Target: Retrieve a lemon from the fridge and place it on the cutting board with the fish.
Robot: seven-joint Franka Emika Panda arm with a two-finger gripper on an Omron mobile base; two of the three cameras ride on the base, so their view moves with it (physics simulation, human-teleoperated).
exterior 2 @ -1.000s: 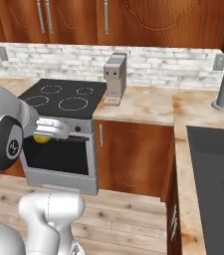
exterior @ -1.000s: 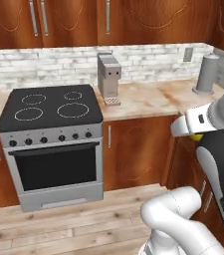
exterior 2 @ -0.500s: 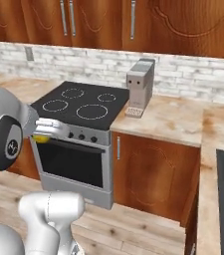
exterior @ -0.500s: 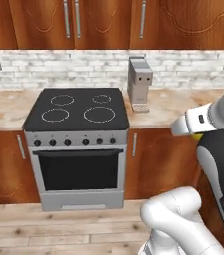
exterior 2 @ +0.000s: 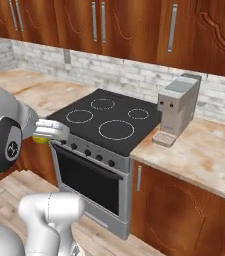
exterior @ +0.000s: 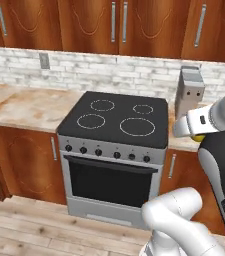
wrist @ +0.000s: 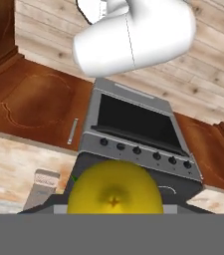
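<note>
Hand (exterior: 196, 131): closed on the lemon (wrist: 114, 193), raised at mid height in front of the stove (exterior: 115, 150); white casing level, pointing toward the stove in both base views.

Lemon: bright yellow, gripped in the hand. Large and central at the bottom of the hand view, stem dimple facing the camera. Yellow sliver under the white casing in the left base view (exterior: 198, 137); yellow edge below the casing in the right base view (exterior 2: 41, 140).

Stove: grey body, black glass top with four white rings, row of dark knobs, dark oven door with long handle. Set between two runs of tabletop. Seen upside down in the hand view, door and knobs above the lemon.

Tabletop (exterior: 24, 106): mottled beige stone, left of the stove in the left base view; second run (exterior 2: 204, 157) right of the stove in the right base view.

Coffee machine (exterior 2: 177, 109): grey box, upright on the tabletop just right of the stove, small tray at its foot.

Wall: pale brick backsplash (exterior: 84, 72) with one grey outlet (exterior: 44, 60).

Cabinets: brown wood, upper row (exterior: 89, 25) with vertical silver handles; lower doors (exterior 2: 179, 215) under the tabletop.

Floor (exterior: 29, 230): light wood planks.
</note>
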